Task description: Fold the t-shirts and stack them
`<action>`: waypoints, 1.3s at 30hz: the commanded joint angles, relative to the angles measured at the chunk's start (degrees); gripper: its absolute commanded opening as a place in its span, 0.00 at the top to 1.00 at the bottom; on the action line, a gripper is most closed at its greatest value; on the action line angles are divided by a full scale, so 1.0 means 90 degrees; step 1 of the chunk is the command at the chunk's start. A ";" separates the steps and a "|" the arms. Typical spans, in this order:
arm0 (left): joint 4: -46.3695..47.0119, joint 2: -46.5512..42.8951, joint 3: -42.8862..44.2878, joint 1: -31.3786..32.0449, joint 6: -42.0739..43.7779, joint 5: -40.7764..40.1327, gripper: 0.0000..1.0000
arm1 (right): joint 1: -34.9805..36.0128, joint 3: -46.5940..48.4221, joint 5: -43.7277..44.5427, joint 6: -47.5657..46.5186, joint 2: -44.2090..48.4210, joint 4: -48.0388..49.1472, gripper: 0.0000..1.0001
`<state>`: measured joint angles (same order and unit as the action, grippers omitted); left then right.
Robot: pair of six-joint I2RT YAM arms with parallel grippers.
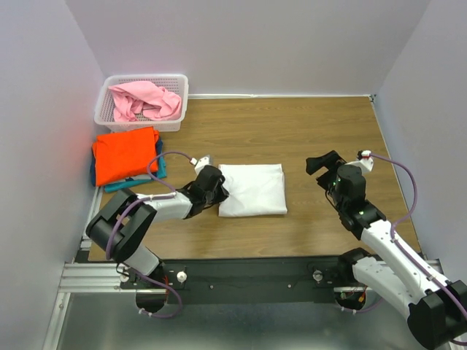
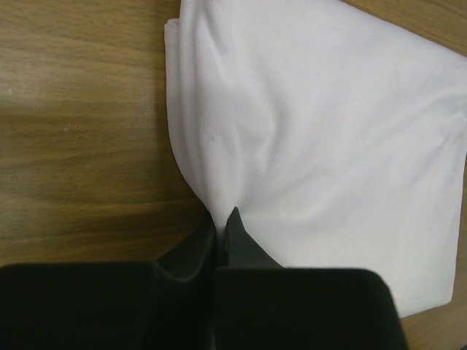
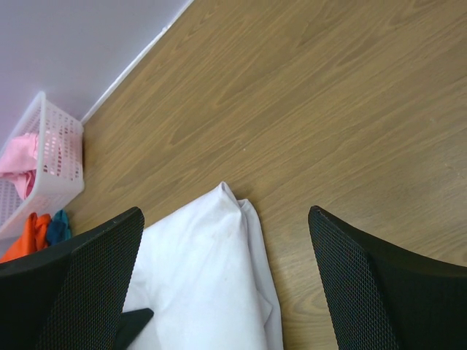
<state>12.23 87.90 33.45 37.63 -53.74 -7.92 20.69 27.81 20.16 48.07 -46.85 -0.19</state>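
Note:
The white t-shirt [image 1: 253,188] lies folded into a rectangle in the middle of the table. My left gripper [image 1: 217,191] is shut on its left edge; in the left wrist view the cloth [image 2: 314,138] puckers into the closed fingertips [image 2: 221,219]. My right gripper [image 1: 321,163] is open and empty, hovering to the right of the shirt, whose corner [image 3: 211,270] shows between its fingers [image 3: 379,284]. The folded bright orange t-shirt [image 1: 125,154] lies on the teal one [image 1: 157,171] at the far left. The pink t-shirt [image 1: 146,100] is crumpled in the basket.
The white lattice basket [image 1: 177,86] stands at the back left corner, also seen in the right wrist view [image 3: 55,157]. Grey walls close the table on the left, back and right. Bare wood [image 1: 306,124] lies behind and right of the white shirt.

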 commanded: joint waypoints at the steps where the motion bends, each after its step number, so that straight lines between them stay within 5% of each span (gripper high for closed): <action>1: -0.0977 0.0341 0.0140 0.0028 0.0501 -0.0613 1.00 | 0.0026 0.0074 0.0484 -0.0137 0.0059 -0.0223 0.00; 15: -0.2511 0.0546 0.1917 -0.0069 0.1966 -0.3835 1.00 | 0.0026 0.0044 0.0865 -0.0302 0.0254 -0.0233 0.00; 25: -0.2277 -0.0030 0.2367 -0.0860 0.3410 -0.3602 1.00 | 0.0026 0.0035 0.1158 -0.0390 0.0372 -0.0233 0.00; 30: -0.1233 -0.0372 0.1928 -0.1677 0.4730 -0.2882 1.00 | 0.0026 0.0074 0.1344 -0.0537 0.0440 -0.0233 0.00; 39: -0.1585 -0.0674 0.2581 -0.2481 0.6311 -0.2870 1.00 | 0.0026 -0.0073 0.1841 -0.0605 0.0655 -0.0233 0.00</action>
<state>-3.86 85.47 53.25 17.21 -5.58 -34.96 20.69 27.81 31.97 43.44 -41.82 -1.43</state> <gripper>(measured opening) 0.020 0.998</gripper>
